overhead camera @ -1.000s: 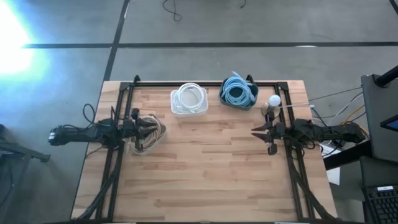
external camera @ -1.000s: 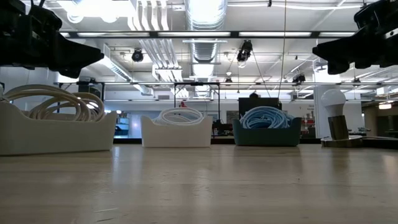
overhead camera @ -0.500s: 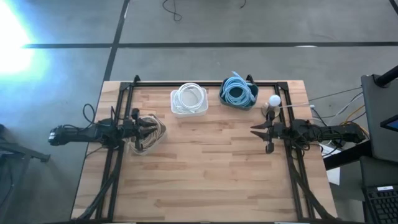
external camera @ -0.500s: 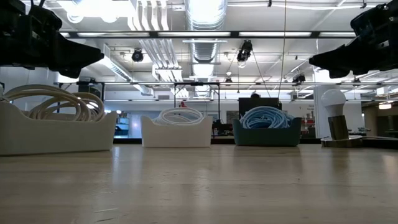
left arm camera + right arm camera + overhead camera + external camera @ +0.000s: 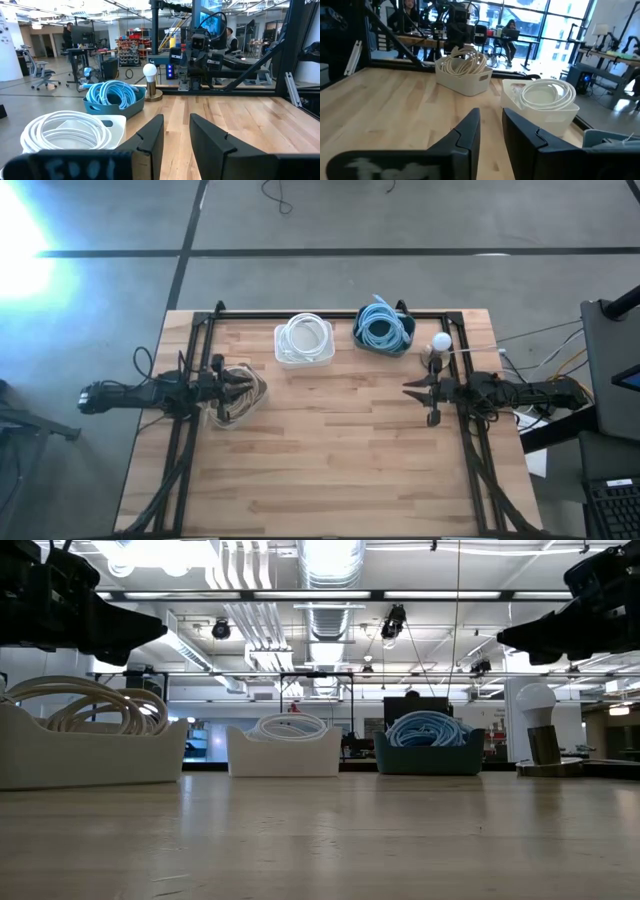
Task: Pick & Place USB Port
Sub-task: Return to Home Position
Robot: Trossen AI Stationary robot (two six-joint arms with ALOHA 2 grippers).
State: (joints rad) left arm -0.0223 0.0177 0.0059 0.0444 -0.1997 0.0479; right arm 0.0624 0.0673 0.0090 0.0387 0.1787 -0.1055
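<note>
Three bins hold coiled cables. A cream bin of beige cable [image 5: 236, 400] stands at the table's left, a white bin of white cable [image 5: 304, 342] at the far middle, and a blue bin of light-blue cable [image 5: 382, 330] to the right of the white one. I cannot make out a USB port. My left gripper [image 5: 243, 386] hovers over the cream bin, with its fingers a narrow gap apart [image 5: 176, 132] and empty. My right gripper [image 5: 408, 390] hovers at the table's right, pointing toward the left, also a narrow gap apart [image 5: 491, 127] and empty.
A white light bulb on a round base [image 5: 441, 342] stands at the far right, beside the blue bin. A black frame [image 5: 330, 311] runs along the table's far edge and sides. Bare wood lies across the middle and near half [image 5: 330, 460].
My right gripper has dipped a little lower and has not opened or shut. The left arm and the bins have kept still.
</note>
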